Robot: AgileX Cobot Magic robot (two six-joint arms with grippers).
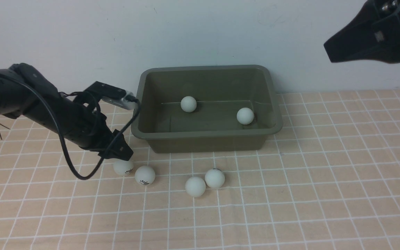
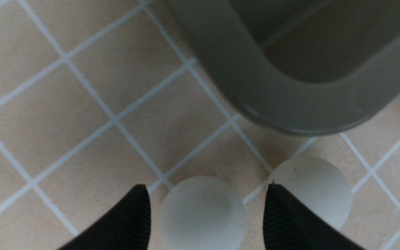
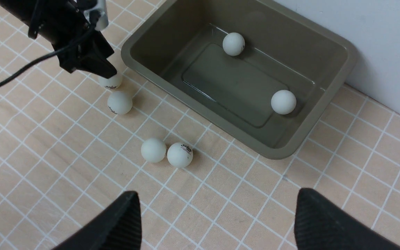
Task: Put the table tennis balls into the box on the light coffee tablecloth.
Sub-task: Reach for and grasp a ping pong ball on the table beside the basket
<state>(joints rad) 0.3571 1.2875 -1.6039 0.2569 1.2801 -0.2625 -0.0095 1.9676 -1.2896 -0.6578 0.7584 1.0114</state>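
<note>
In the front view, two table tennis balls (image 1: 188, 103) are seen in the box (image 1: 207, 143), far on the light coffee tablecloth (image 1: 325, 173), four more nearer. In the left wrist view, the left gripper (image 2: 207, 189) is spread wide around one ball (image 2: 203, 218) (gaps either side). In the right wrist view, the right gripper (image 3: 217, 195) is held wide and empty.

The left gripper (image 1: 126, 155) covers the top of one table tennis ball (image 1: 123, 168). The right gripper (image 1: 333, 50) is cut off at the frame's upper right.
</note>
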